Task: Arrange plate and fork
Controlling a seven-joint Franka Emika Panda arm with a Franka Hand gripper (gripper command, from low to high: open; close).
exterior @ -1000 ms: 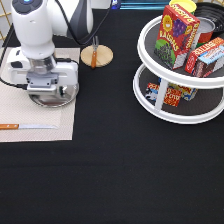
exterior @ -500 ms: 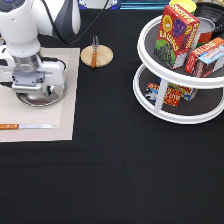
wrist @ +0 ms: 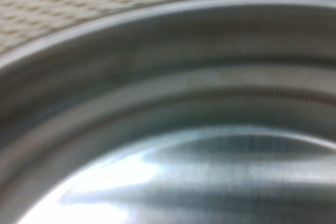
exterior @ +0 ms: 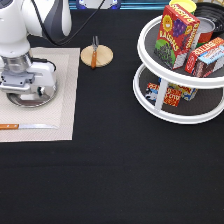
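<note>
The shiny silver plate lies low on the beige placemat at the exterior view's left. My gripper sits right on top of it and is shut on the plate. The wrist view is filled by the plate's rim and flat centre from very close. The fork, with its wooden handle and short tines, rests across the round wooden coaster to the right of the placemat, apart from the gripper.
A wooden-handled knife lies along the placemat's near edge. A white two-tier turntable rack with food boxes and a can stands at the exterior view's right. Black tablecloth covers the rest.
The gripper and the plate under it have moved together toward the exterior view's left across the placemat. Fork, coaster and knife have not moved.
</note>
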